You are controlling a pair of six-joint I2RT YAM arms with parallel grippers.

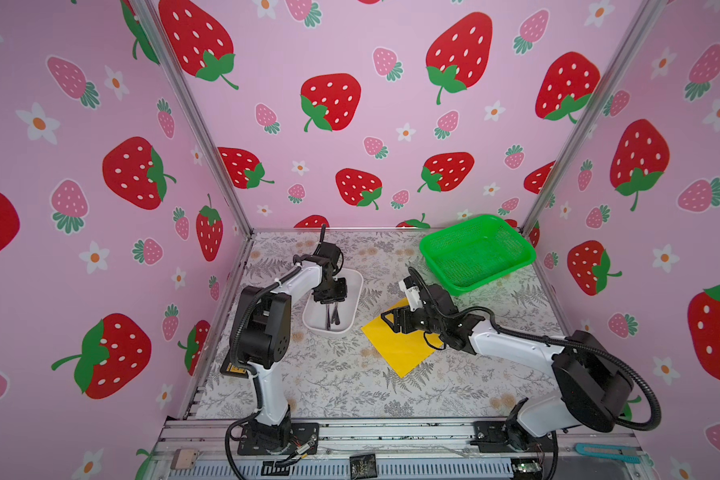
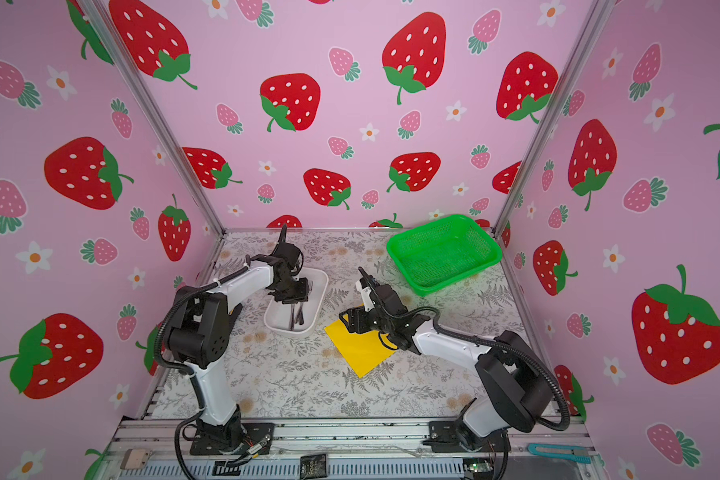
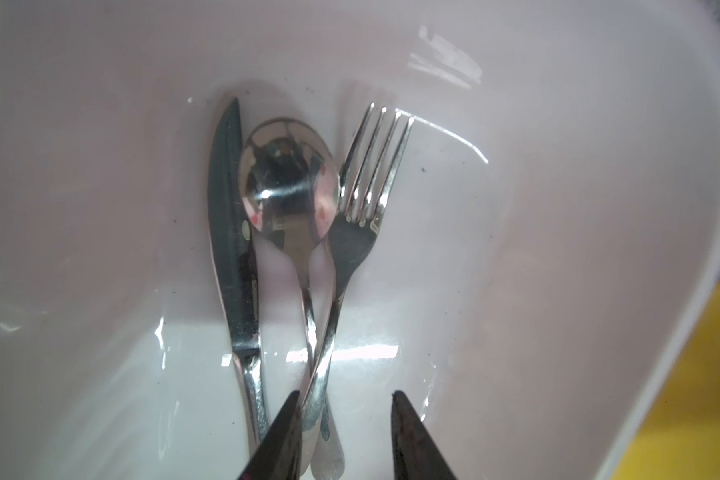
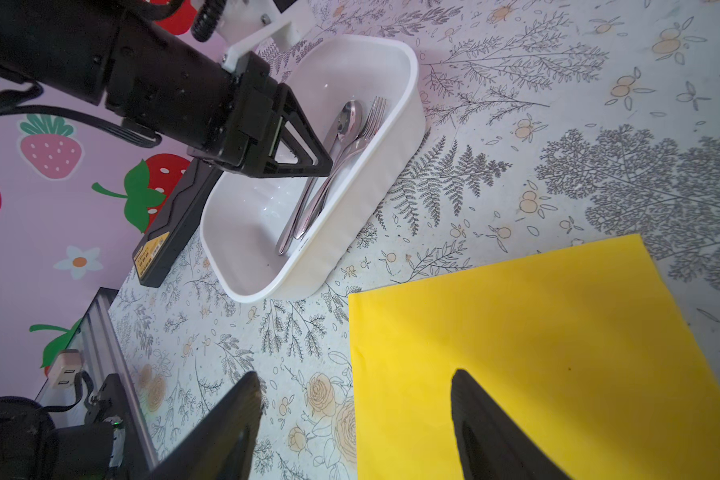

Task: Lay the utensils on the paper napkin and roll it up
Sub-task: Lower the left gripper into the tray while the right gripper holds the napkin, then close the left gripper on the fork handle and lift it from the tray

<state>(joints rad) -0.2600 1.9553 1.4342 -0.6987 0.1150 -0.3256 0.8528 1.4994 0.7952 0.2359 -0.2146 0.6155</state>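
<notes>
The white-shelled, black-jointed left arm point(image 1: 267, 386) stood up from its base, folded at the elbow, with its forearm extended forward. Its wrist was bent so that the black parallel-fingered left gripper point(image 1: 330, 305) pointed steeply down, and its slim fingers point(image 3: 281, 436) stood partly apart. The matching right arm point(image 1: 512, 343) lay low and stretched toward the middle. Its black right gripper point(image 4: 356, 376) was tilted downward, jaws spread wide.

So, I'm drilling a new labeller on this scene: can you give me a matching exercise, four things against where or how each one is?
1 utensils
2 paper napkin
3 green basket
4 left claw

A empty, at the far right of the table
B flat on the table, nothing on it
C lying in the white tub
D reaching down into the tub

Pairs: 1-C, 2-B, 3-A, 4-D
</notes>
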